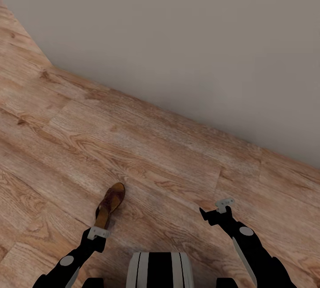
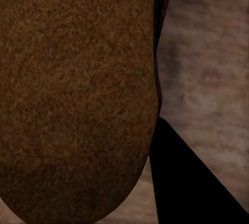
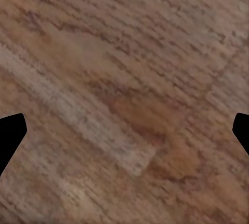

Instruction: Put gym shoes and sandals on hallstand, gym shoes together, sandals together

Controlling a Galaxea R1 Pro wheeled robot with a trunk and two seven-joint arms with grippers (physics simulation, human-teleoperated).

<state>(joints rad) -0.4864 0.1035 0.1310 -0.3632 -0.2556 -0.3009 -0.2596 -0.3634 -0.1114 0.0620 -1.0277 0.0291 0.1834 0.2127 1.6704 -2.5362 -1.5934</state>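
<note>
Looking down over light brown wood-plank corridor floor (image 1: pixel 146 146) running up to a plain grey wall (image 1: pixel 200 34). Held up out in front, one flat brown sandal with tan footbed and dark maroon strap (image 1: pixel 110 210), heel end toward the robot, toe pointing away toward the wall. Holding that heel, the left gripper (image 1: pixel 98 233), its pale fingers right at the sandal's near end; filling most of the left wrist view, a broad grainy brown surface, the sandal (image 2: pixel 78 94) pressed up close to the camera with one dark finger (image 2: pixel 187 182) alongside. Grasping, not merely touching. Hovering well apart on the other side, the right gripper (image 1: pixel 218 210), fingers spread wide over bare planks and carrying nothing, both dark tips (image 3: pixel 10 130) sitting at the edges of the right wrist view. Judging progress: early going, with this sandal in the left gripper, and the other sandal, both gym shoes and the shoe rack nowhere in sight.
</note>
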